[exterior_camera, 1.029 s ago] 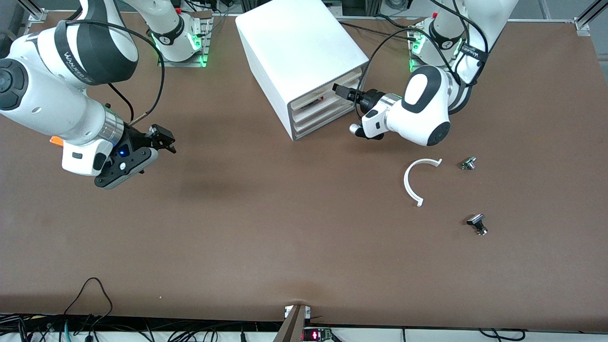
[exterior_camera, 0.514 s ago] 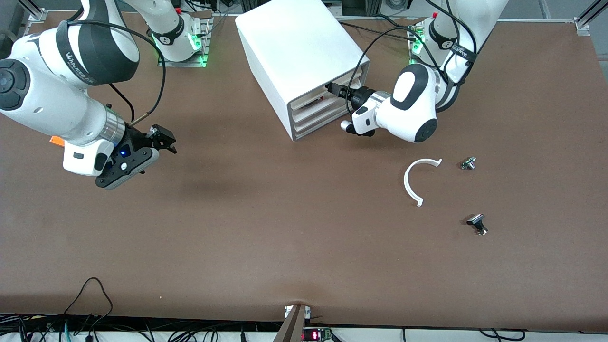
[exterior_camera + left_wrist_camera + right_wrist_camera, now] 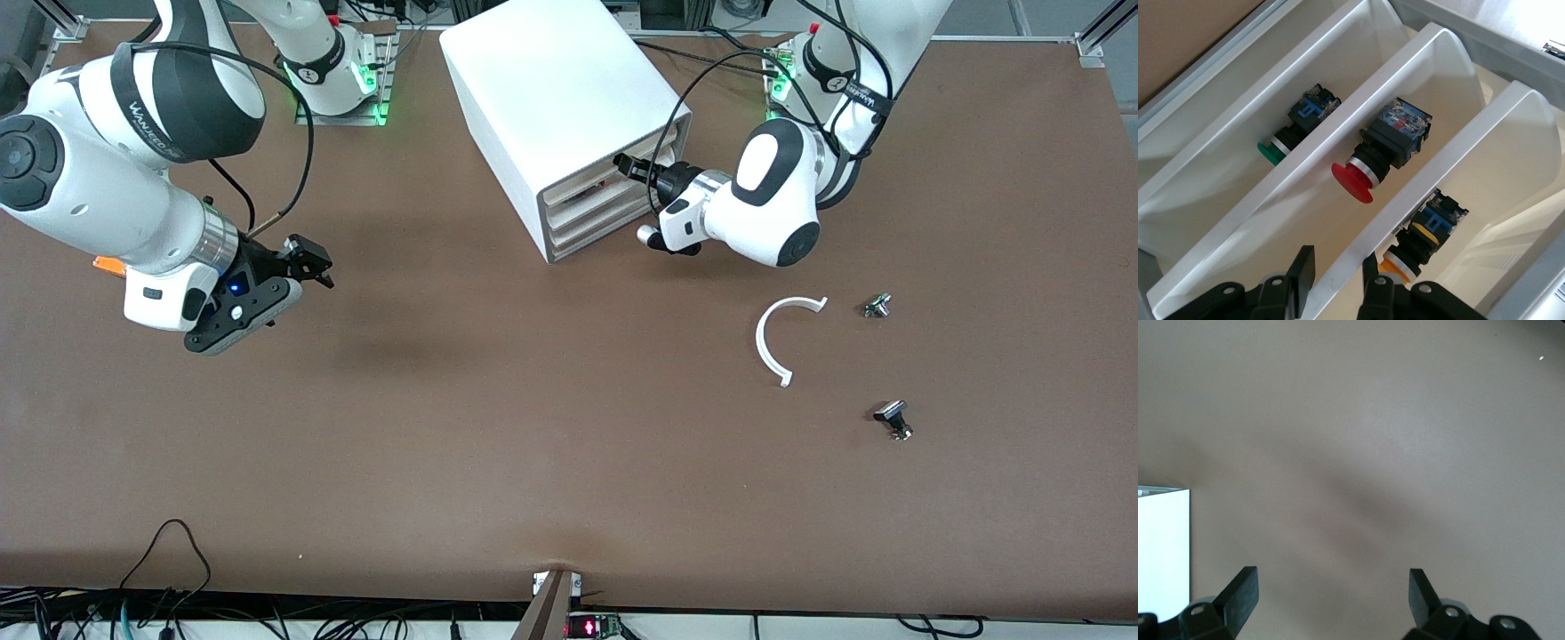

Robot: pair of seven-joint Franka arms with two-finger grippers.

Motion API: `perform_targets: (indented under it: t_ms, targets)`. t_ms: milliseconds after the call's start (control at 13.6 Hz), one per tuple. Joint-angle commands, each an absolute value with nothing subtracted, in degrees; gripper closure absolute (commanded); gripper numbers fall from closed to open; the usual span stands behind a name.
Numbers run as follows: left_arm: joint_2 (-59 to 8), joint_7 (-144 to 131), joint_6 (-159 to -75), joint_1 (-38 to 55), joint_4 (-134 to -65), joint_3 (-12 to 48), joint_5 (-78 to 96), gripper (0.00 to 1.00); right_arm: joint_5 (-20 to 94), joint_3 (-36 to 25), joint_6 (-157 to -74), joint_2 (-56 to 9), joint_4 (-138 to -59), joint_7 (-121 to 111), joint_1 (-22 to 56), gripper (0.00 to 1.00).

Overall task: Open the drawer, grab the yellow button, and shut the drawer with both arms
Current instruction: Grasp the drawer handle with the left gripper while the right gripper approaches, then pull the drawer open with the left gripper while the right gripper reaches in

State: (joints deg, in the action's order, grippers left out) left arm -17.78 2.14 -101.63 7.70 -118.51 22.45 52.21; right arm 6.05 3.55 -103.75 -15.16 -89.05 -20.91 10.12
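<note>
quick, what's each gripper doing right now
left gripper: closing on the front wall of a wide shallow white plastic drawer of the white cabinet.
right gripper: open, holding nothing, over bare brown table.

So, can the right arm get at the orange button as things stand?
Probably not yet. The orange button lies in a drawer tucked inside the cabinet, with the left gripper closing on its front edge. The right gripper hangs open over the table, apart from the cabinet.

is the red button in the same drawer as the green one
No, the red button lies in the middle drawer, while the green button sits in the drawer beside it.
</note>
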Motion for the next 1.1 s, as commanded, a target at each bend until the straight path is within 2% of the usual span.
perform_targets:
  t_ms: [0, 220, 588, 955, 1029]
  targets:
    - [-17.6, -0.4, -101.6, 7.6, -119.3, 22.3, 53.1, 0.98, 5.6, 3.4, -103.8, -16.2, -87.7, -20.9, 10.8, 0.0]
    - [-17.7, -0.2, -101.4, 7.2, -119.3, 21.4, 52.7, 0.99, 5.6, 3.5, -107.6, -16.5, -87.0, -21.4, 12.5, 0.0]
    - [-18.1, 0.4, -101.2, 7.1, -118.3, 15.8, 52.3, 0.99, 5.5, 3.5, -113.6, -17.3, -86.8, -22.1, 16.6, 0.0]
    - [-19.3, 0.1, -101.3, 7.2, -114.0, 11.8, 52.2, 0.97, 5.5, 3.5, -113.6, -19.1, -81.9, -32.2, 21.4, 0.0]
    - [-19.9, 0.1, -101.3, 7.2, -112.8, 11.3, 52.2, 0.94, 5.4, 3.5, -113.6, -19.4, -81.3, -33.9, 22.8, 0.0]
